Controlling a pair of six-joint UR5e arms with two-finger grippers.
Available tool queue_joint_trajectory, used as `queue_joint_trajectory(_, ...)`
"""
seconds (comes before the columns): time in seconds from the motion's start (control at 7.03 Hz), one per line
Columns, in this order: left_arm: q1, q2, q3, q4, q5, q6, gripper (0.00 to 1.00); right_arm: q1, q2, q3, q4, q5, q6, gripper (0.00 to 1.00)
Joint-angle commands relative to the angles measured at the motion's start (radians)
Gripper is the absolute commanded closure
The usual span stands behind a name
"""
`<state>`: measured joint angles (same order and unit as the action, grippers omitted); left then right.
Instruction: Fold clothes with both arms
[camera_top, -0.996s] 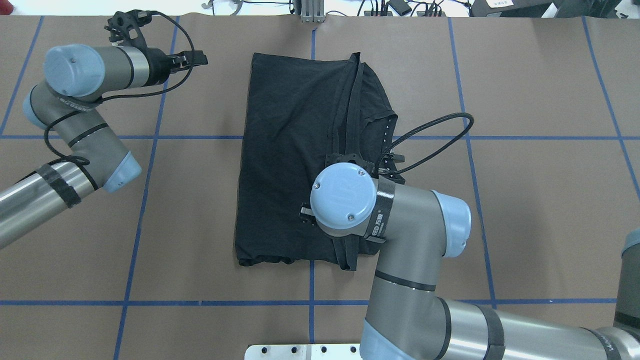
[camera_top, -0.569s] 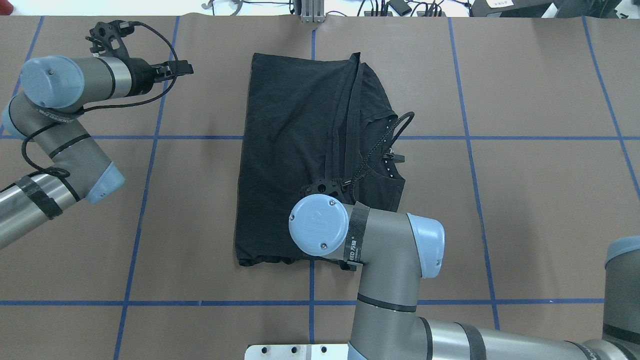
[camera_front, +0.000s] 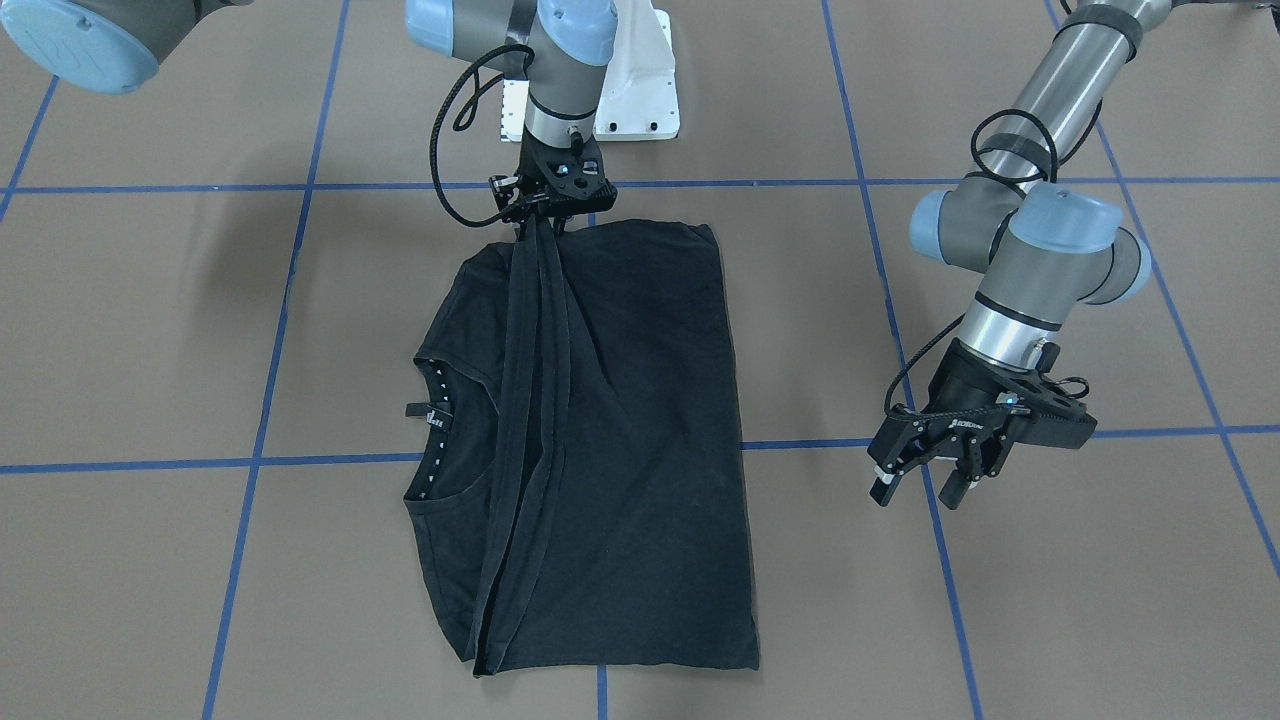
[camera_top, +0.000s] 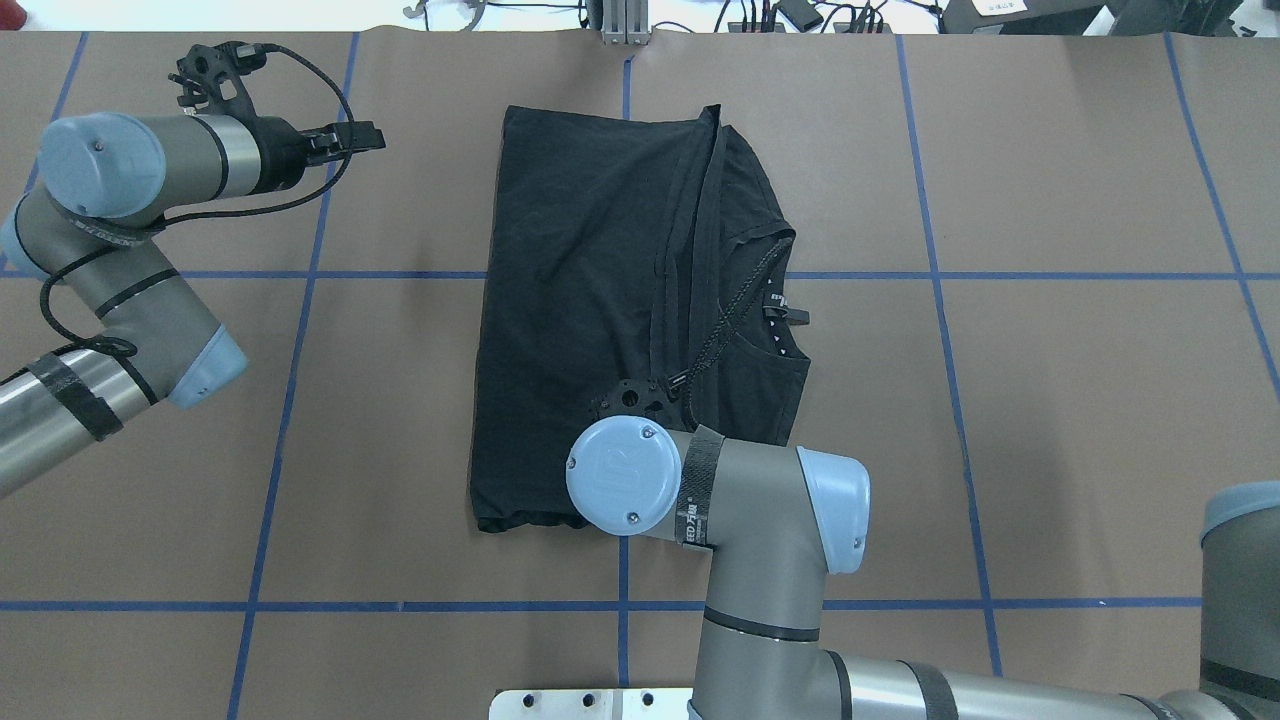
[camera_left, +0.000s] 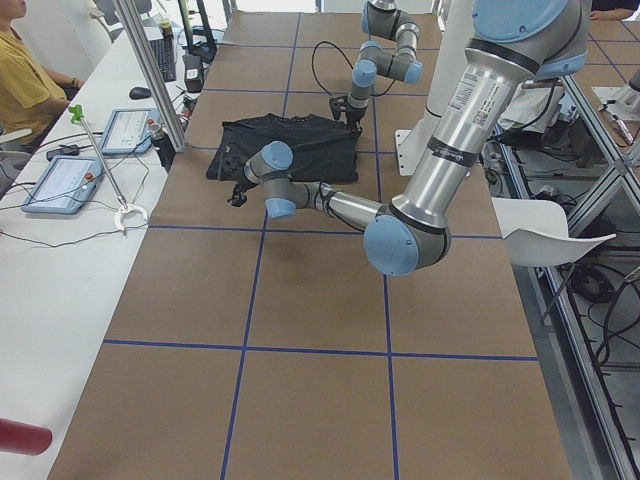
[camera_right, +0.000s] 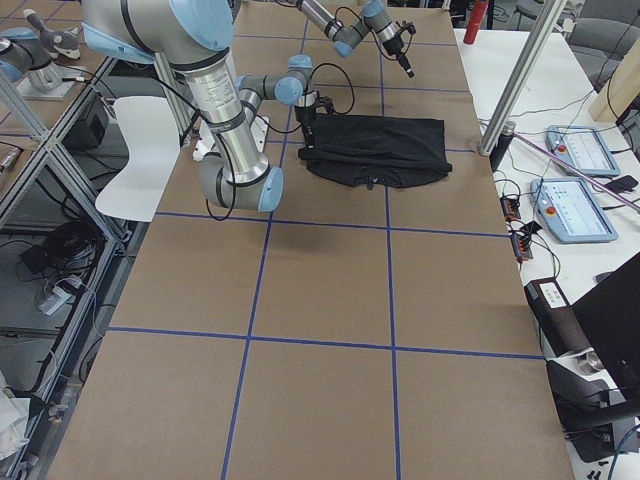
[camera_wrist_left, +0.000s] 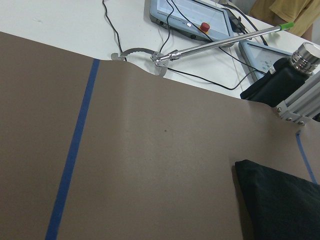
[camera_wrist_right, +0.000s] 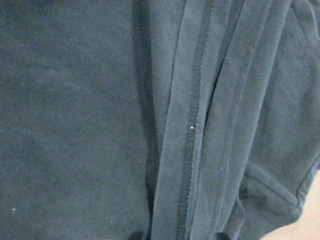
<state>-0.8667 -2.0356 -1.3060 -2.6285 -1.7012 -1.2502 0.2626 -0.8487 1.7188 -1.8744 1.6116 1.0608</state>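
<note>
Black short-sleeved T-shirt (camera_front: 640, 420) lay lengthwise, near to far; black right claw (camera_front: 548, 205) was closing on its robot-side edge, black left claw (camera_front: 915, 492) hung released, well apart.

Brown table (camera_top: 1080, 420), taped in blue lines (camera_top: 282, 430)
A white base plate (camera_front: 645, 90) is bolted on — a tablet (camera_wrist_left: 185, 12) and grabber stick (camera_wrist_left: 225, 42) are laid on the side bench (camera_wrist_left: 50, 20).
</note>
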Motion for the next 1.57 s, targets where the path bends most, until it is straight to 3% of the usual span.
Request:
queue_joint_trajectory(0.0, 0.0, 0.0, -0.007, -0.001, -0.002, 0.0, 0.0, -0.006, 0.0, 0.001, -0.009, -0.001, 0.001, 0.77)
queue_joint_trajectory(0.14, 0.0, 0.005, -0.013, 0.001, -0.002, 0.0, 0.0, -0.006, 0.0, 0.005, -0.021, 0.001, 0.001, 1.0)
queue_joint_trajectory(0.57, 0.0, 0.009, -0.021, 0.001, -0.002, -0.002, 0.0, 0.044, -0.013, 0.057, -0.047, 0.03, -0.054, 1.0)
queue_joint_trajectory(0.85, 0.0, 0.012, -0.041, 0.001, -0.002, -0.002, 0.0, 0.034, -0.096, 0.216, -0.214, 0.03, -0.061, 1.0)
queue_joint_trajectory(1.0, 0.0, 0.014, -0.054, 0.014, 0.0, -0.003, 0.0, -0.049, -0.213, 0.216, -0.203, 0.019, 0.156, 1.0)
queue_joint_trajectory(1.28, 0.0, 0.014, -0.064, 0.024, -0.002, -0.003, 0.0, -0.033, -0.217, 0.215, -0.123, 0.025, 0.252, 1.0)
queue_joint_trajectory(1.42, -0.002, 0.014, -0.064, 0.024, 0.0, -0.003, 0.0, 0.002, -0.219, 0.216, -0.124, 0.033, 0.248, 0.63)
